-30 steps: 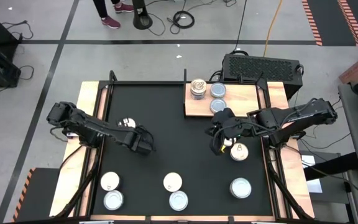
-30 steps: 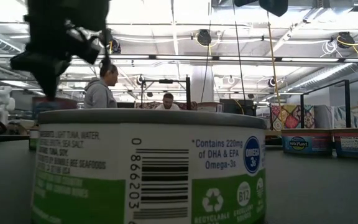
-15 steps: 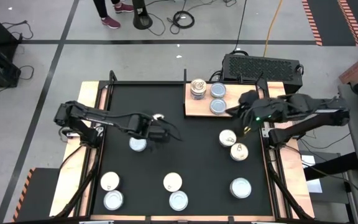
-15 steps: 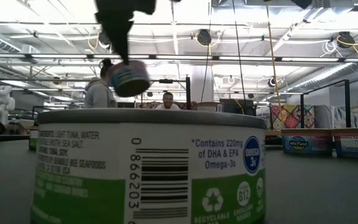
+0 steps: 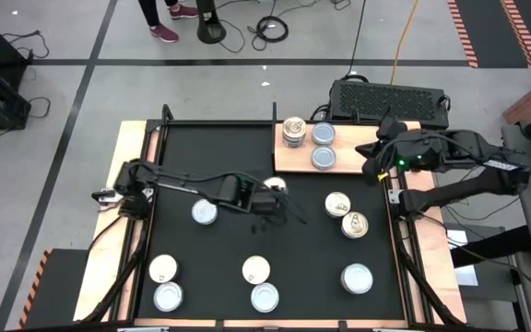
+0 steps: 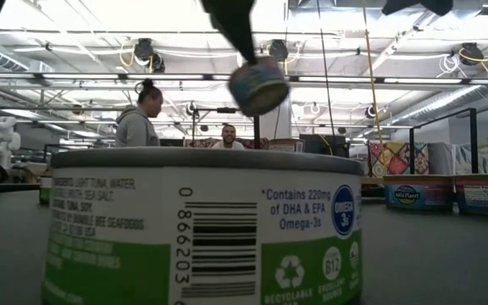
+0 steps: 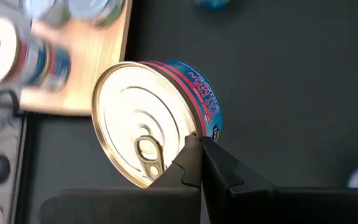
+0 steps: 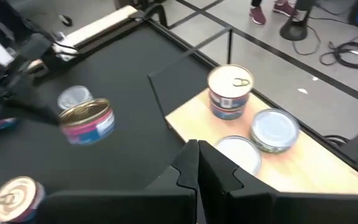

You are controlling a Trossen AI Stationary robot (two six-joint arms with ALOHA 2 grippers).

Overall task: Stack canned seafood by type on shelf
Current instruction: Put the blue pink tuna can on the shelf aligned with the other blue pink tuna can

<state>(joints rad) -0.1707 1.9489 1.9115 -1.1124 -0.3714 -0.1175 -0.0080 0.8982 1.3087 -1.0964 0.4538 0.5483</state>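
My left gripper (image 5: 271, 195) hangs over the middle of the black table, shut on a blue-and-red-labelled can (image 7: 166, 112) with a gold pull-tab lid; this can also shows in the low view (image 6: 258, 86) and in the right wrist view (image 8: 87, 120). The shelf (image 5: 358, 148), a light wooden board, lies at the far right. On it stand a stack of cans (image 5: 293, 132) and two silver-topped cans (image 5: 324, 135), (image 5: 323, 158). My right gripper (image 5: 372, 159) is shut and touches nothing, above the shelf's right part. My left gripper meets the held can at its lid rim (image 7: 190, 132), on the side by the pull tab, with its fingers (image 7: 194, 158) close together there. It comes from above (image 6: 231, 25). The can hangs below it, lifted clear of the table and tilted, lid facing mostly up.
Two gold-topped cans (image 5: 337, 204), (image 5: 354, 224) stand below the shelf, one silver can (image 5: 205, 212) left of centre. Several more line the near edge (image 5: 163, 268), (image 5: 256, 270), (image 5: 357, 278); one green-labelled can (image 6: 202, 229) fills the low view. A black ventilated box (image 5: 390, 97) sits behind the shelf.
My left gripper has travelled toward the table's right, carrying the lifted can from left of centre toward the shelf. My right gripper has drawn back from the gold-topped cans toward the far right, over the shelf's right part, uncovering one of those cans on the table.
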